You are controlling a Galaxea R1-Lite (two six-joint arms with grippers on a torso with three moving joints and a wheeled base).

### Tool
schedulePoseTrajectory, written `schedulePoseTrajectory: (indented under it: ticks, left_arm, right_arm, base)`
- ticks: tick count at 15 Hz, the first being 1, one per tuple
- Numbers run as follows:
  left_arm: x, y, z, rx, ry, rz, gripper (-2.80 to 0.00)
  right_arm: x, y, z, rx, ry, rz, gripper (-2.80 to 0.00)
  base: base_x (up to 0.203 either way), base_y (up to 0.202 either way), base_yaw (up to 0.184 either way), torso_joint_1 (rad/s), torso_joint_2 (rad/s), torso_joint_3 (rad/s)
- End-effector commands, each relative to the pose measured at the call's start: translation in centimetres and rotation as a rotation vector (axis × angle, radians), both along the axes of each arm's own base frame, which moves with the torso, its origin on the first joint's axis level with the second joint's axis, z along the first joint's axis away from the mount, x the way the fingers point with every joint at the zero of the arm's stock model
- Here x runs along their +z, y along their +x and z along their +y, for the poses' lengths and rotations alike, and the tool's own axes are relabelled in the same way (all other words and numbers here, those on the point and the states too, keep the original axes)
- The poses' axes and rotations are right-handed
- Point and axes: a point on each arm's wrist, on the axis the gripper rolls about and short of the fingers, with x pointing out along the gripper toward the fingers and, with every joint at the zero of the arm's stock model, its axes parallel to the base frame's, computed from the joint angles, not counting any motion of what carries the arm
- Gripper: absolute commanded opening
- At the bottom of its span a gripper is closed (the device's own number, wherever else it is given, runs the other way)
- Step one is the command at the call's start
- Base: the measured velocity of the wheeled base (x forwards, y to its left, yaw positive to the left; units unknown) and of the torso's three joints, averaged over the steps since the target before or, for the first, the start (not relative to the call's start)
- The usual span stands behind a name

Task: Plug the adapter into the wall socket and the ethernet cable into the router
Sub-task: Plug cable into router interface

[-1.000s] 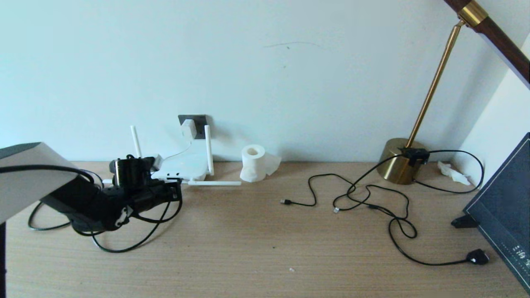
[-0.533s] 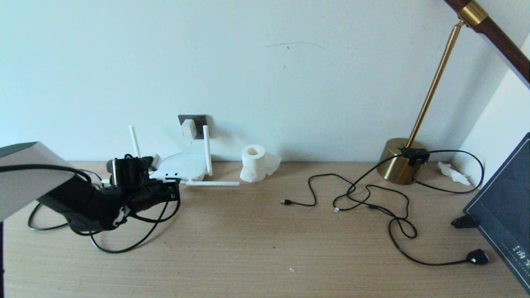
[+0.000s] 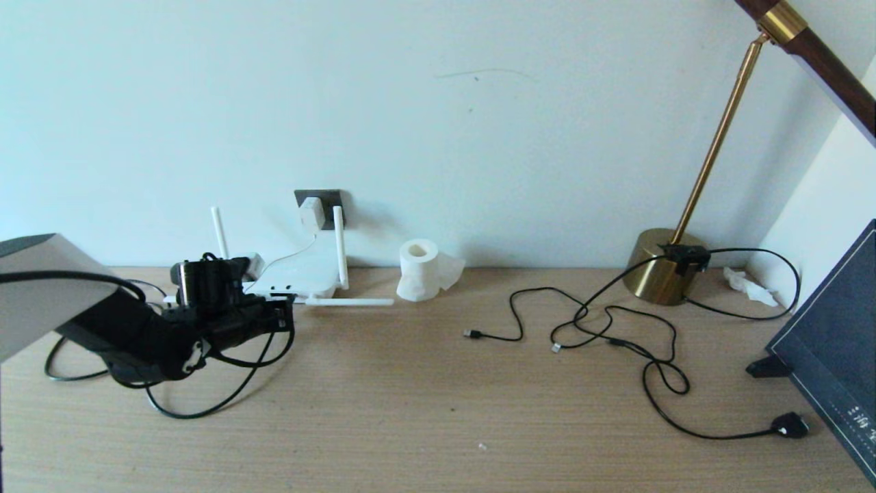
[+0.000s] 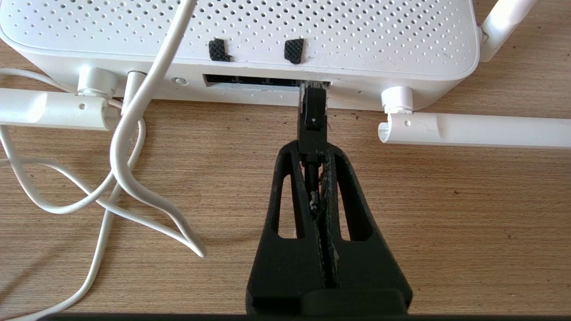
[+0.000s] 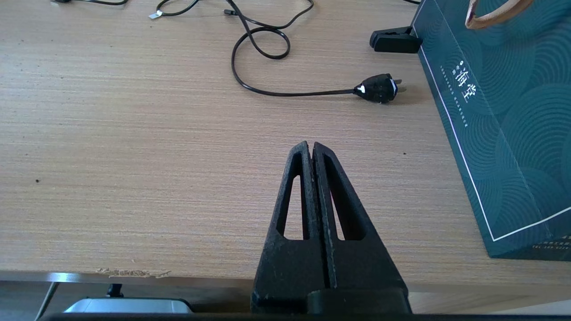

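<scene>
The white adapter [image 3: 311, 213] sits plugged in the dark grey wall socket [image 3: 326, 200], its thin cord running down to the router [image 3: 301, 274]. My left gripper [image 3: 279, 316] [image 4: 313, 149] is shut on the ethernet cable [image 4: 312, 116] just behind its black boot. The clear plug tip is at the rightmost port slot of the router [image 4: 250, 31], partly inside it. The cable's slack loops on the table [image 3: 205, 407] under the arm. My right gripper [image 5: 311, 146] is shut and empty, low over the table's front edge, out of the head view.
A tissue roll [image 3: 419, 269] stands right of the router. Loose thin black cables [image 3: 602, 329] and a cord with a chunky black plug [image 3: 789, 425] lie at the right, near a brass lamp base [image 3: 660, 270] and a dark green box [image 3: 831, 342].
My left gripper has pushed toward the wall with the ethernet plug, and the router with its antennas has shifted slightly back and left.
</scene>
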Motion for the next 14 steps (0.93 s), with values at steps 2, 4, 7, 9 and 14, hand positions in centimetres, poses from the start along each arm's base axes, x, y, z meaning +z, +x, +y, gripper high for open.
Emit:
schedulePoseTrajectory:
  ticks: [2,4,7,9,14]
  left_arm:
    - [0.27,0.02,0.02,-0.001,0.0,-0.012,-2.8]
    - [0.34,0.07,0.07,-0.002,-0.002,-0.015,-2.8]
    - [0.05,0.12,0.07,-0.007,-0.003,-0.007,-2.8]
    - [-0.08,0.21,0.12,-0.006,-0.004,-0.006,-2.8]
    - [-0.15,0.52,0.19,-0.006,-0.004,0.008,-2.8]
  right_arm:
    - [-0.01,0.01,0.0,0.0,0.0,0.003,-2.8]
    - [-0.01,0.01,0.0,0.0,0.0,0.003,-2.8]
    - [-0.01,0.01,0.0,0.0,0.0,0.003,-2.8]
    - [-0.01,0.01,0.0,0.0,0.0,0.003,-2.8]
    - [-0.04,0.02,0.0,0.0,0.0,0.004,-2.8]
  base:
    - [0.0,0.0,0.0,0.0,0.0,0.0]
    - [0.0,0.0,0.0,0.0,0.0,0.0]
    - [0.0,0.0,0.0,0.0,0.0,0.0]
    - [0.0,0.0,0.0,0.0,0.0,0.0]
    - [0.0,0.0,0.0,0.0,0.0,0.0]
